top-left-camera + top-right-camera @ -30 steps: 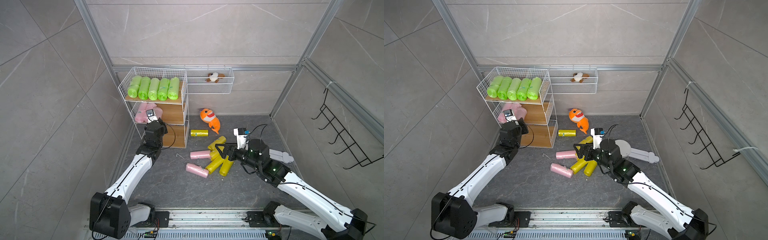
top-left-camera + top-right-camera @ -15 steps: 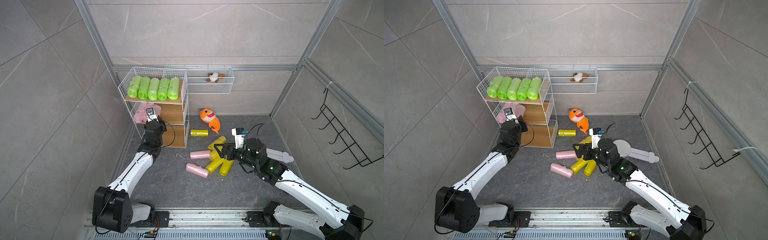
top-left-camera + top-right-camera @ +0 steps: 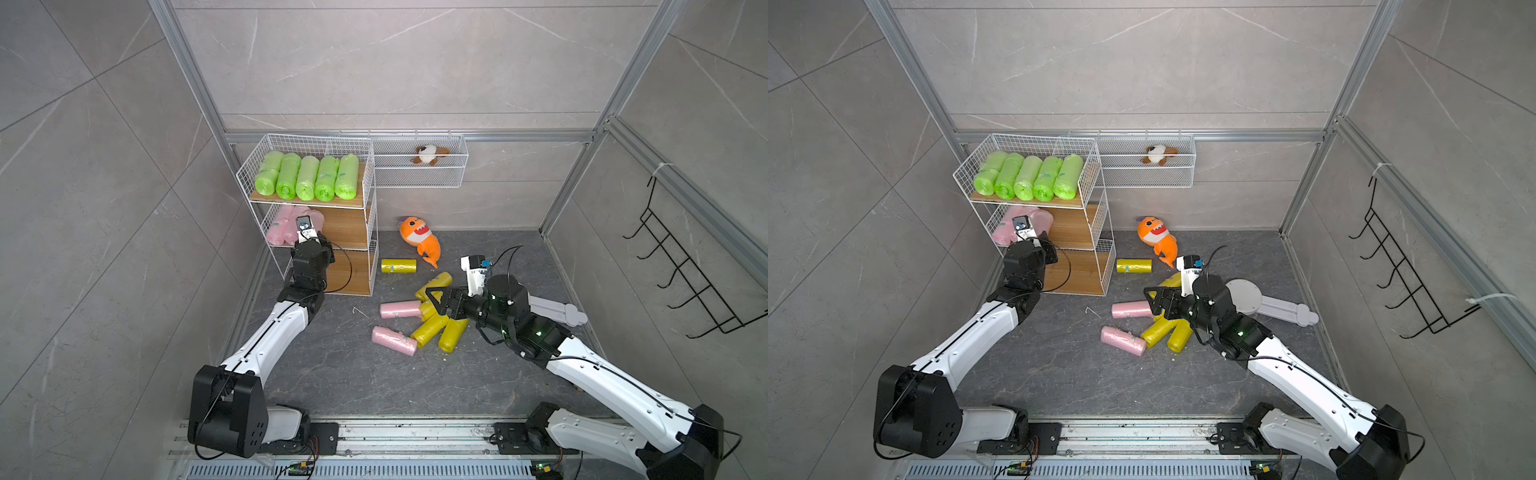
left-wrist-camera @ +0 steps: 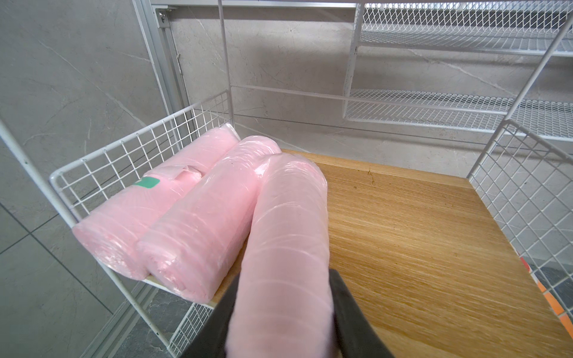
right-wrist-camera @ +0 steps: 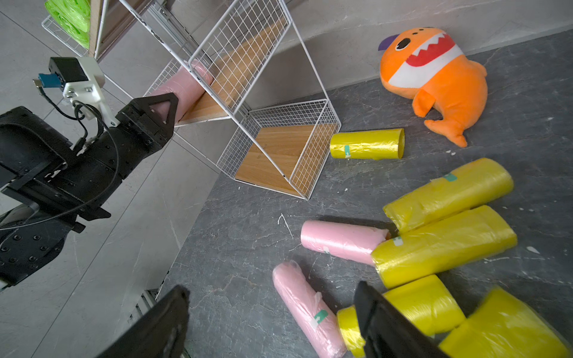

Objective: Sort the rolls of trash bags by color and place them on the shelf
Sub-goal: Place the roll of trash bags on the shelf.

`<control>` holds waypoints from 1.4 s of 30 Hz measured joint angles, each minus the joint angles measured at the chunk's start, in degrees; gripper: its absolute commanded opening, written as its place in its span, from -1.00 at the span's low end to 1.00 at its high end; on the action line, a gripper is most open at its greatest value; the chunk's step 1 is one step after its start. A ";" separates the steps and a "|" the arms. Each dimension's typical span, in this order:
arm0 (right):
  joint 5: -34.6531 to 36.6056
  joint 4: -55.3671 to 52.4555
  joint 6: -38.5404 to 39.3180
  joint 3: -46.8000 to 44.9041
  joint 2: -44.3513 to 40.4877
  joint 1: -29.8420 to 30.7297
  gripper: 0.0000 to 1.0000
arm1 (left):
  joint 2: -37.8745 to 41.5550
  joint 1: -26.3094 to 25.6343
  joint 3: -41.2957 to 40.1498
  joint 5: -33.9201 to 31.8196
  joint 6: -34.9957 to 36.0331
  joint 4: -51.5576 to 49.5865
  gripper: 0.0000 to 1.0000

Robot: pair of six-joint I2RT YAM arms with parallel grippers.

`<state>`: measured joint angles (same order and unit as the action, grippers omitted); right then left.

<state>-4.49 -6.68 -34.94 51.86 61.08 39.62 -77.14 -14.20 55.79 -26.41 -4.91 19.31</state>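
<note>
**Sorting scene, positions given from the shelf [image 3: 347, 227].** Top tier: five green rolls [image 3: 307, 176] lie side by side. Middle tier: two pink rolls [image 4: 198, 217] lie together against one wire side. The left gripper [image 4: 283, 297] reaches in at this tier's open front, its fingers [image 4: 347, 310] clamped on a third pink roll [image 4: 288, 223]. That roll's far end touches the nearer shelved roll above the wood board; whether it rests on the board cannot be told. On the floor [image 3: 332, 374], just beside the bottom tier, lies one yellow roll [image 3: 398, 266]. Farther out from the shelf, four yellow rolls [image 3: 432, 328] and two loose pink rolls [image 3: 400, 309] form a loose heap. The right gripper [image 5: 273, 316] hangs over this heap with its fingers wide apart. A shark [image 3: 417, 239] lies a little farther from the shelf than the lone yellow roll, by the back wall.
</note>
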 measured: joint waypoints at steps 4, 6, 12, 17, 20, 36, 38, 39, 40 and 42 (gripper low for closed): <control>0.00 0.00 0.00 0.00 0.00 0.00 0.75 | -0.26 0.00 0.02 0.02 -0.02 0.33 -0.06; 0.00 0.00 -0.02 0.00 0.04 0.00 0.75 | -0.26 0.11 0.02 0.02 -0.11 -0.02 0.07; 0.00 0.00 -0.63 0.00 0.11 0.00 0.75 | 0.28 0.44 0.26 0.33 -1.31 -1.75 0.40; 0.00 0.00 -1.14 0.00 0.09 0.00 0.75 | 3.61 0.48 0.48 2.10 -2.86 -4.87 0.53; 0.00 0.00 -1.49 0.00 0.09 0.00 0.75 | 6.12 0.48 0.68 2.58 -3.98 -6.71 0.56; -0.07 0.94 -1.95 -0.83 1.16 0.00 0.75 | 13.99 5.88 0.55 12.52 -12.26 -14.25 -0.62; -0.04 0.96 -1.95 -0.90 1.18 0.00 0.75 | 12.72 6.56 0.55 13.55 -12.50 -14.38 -0.66; -0.04 1.01 -1.95 -0.90 1.18 0.00 0.75 | 12.02 6.82 0.55 14.14 -12.59 -14.45 -0.66; -0.04 1.09 -1.95 -0.90 1.18 0.00 0.75 | 11.41 6.93 0.55 14.56 -12.68 -14.60 -0.67; -0.04 1.22 -1.95 -0.92 1.18 0.00 0.75 | 10.19 7.21 0.55 15.04 -12.79 -14.69 -0.67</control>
<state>-4.54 -5.45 -36.88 50.94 62.26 39.62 -66.96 -6.98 56.34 -11.38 -17.69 4.62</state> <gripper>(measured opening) 0.875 0.168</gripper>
